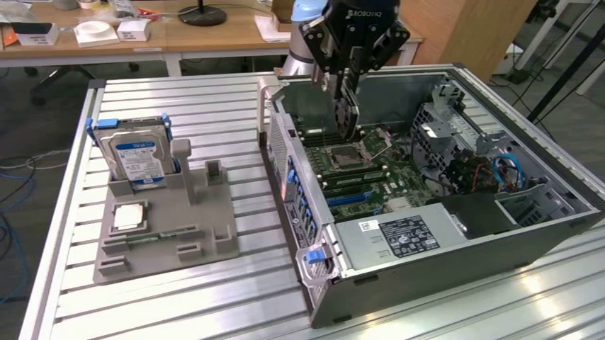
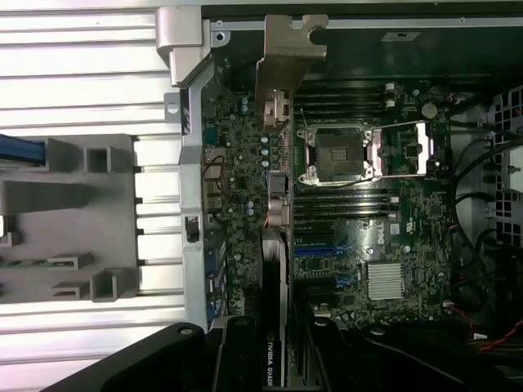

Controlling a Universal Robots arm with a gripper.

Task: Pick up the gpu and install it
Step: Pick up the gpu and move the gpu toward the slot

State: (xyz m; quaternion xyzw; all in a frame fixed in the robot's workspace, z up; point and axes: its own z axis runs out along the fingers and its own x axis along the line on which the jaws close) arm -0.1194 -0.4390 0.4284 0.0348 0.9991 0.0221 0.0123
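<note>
Dark gpu [image 1: 346, 117] hangs edge-down, clamped in the jaws, over the motherboard [image 1: 378, 178] inside the open case [image 1: 529, 237], seemingly just beside the processor socket [image 1: 342, 154]. A hard drive [image 1: 139, 156] stands well apart on the table [image 1: 217, 287].

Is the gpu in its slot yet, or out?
Out. The jaws hold the gpu on edge above the motherboard; the blue slots lie bare.
</note>
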